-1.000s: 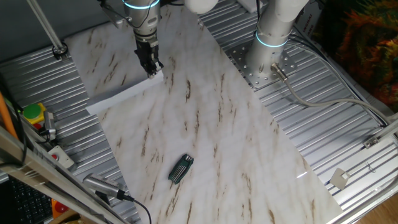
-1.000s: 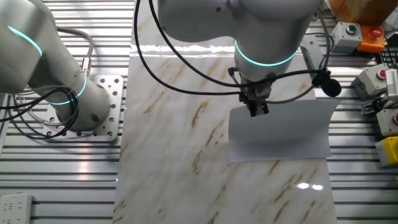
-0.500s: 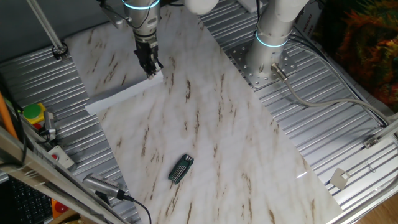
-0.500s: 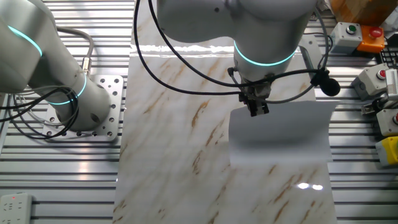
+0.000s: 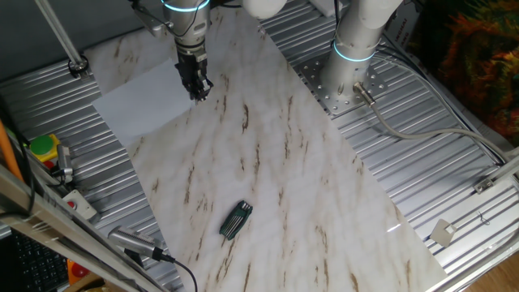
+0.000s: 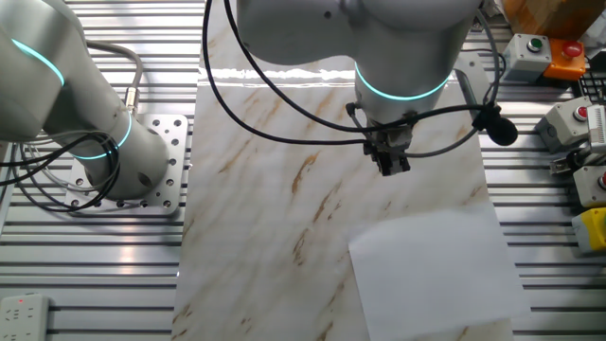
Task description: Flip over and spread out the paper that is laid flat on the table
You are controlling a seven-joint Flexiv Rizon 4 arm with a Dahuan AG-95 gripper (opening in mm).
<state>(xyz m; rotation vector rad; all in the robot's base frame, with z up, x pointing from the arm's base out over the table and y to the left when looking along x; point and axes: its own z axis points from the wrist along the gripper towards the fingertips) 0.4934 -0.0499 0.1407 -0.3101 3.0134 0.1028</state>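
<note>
In the one fixed view, a small black ribbed object [image 5: 236, 220] is lying nearest the camera, at the lower centre of the frame, on the table [image 5: 276, 170], well apart from everything else. The marble-patterned board is running diagonally from the lower right up to the upper left. Farther up, in the upper left of the frame, the paper [image 5: 142, 101] is lying spread flat on the table, its outer corner reaching past the board's edge over the ribbed metal surface [image 5: 97, 170]. The gripper [image 5: 195, 92] is hovering just beside the paper's right edge, holding nothing; whether its fingers are apart or together I cannot tell.

In the other fixed view, the paper [image 6: 436, 270] is filling the lower right of the frame, and the gripper [image 6: 391, 169] is hanging above the bare table [image 6: 275, 189] in the upper middle, clear of the sheet.
</note>
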